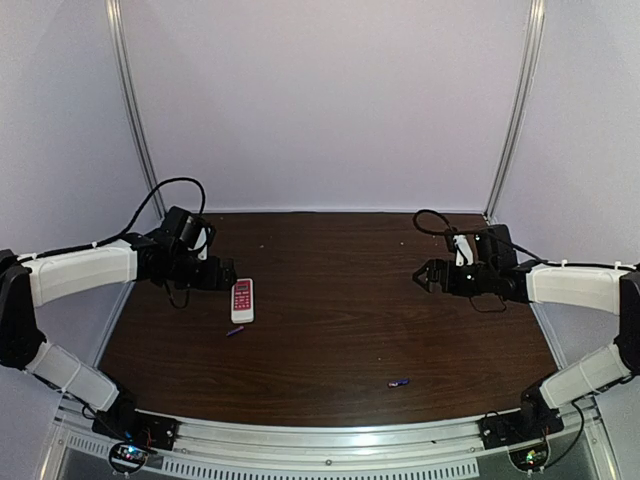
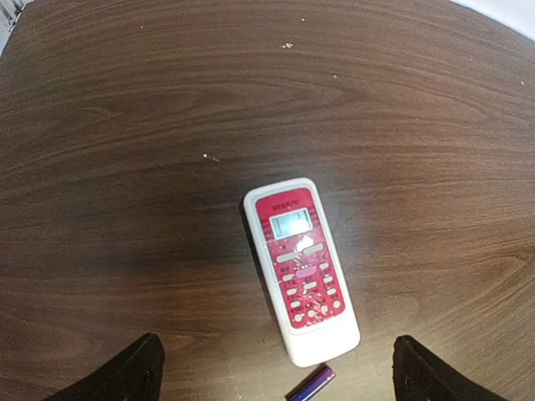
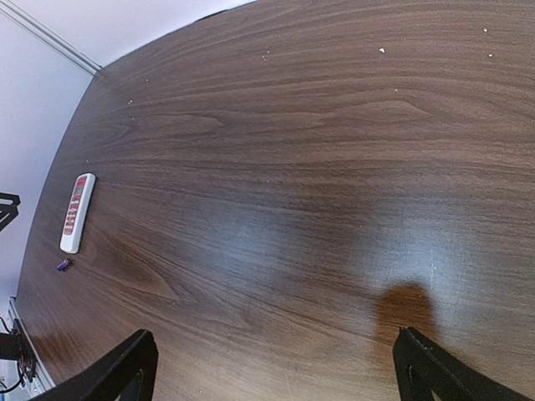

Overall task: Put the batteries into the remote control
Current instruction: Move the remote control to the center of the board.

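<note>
The remote control (image 1: pixel 242 300) lies face up on the left of the table, its red-pink button panel showing; it also shows in the left wrist view (image 2: pixel 301 269) and, small, in the right wrist view (image 3: pixel 77 213). One purple-blue battery (image 1: pixel 236 330) lies just off the remote's near end, also in the left wrist view (image 2: pixel 311 384). The second battery (image 1: pixel 399 382) lies alone near the front middle. My left gripper (image 1: pixel 218 277) is open and empty, just left of and above the remote (image 2: pixel 276 369). My right gripper (image 1: pixel 424 276) is open and empty over bare table at the right (image 3: pixel 276 368).
The dark wood table (image 1: pixel 340 330) ends in a metal rail at the front. White walls with metal corner posts (image 1: pixel 133 110) close in the back and sides. Cables loop behind both wrists.
</note>
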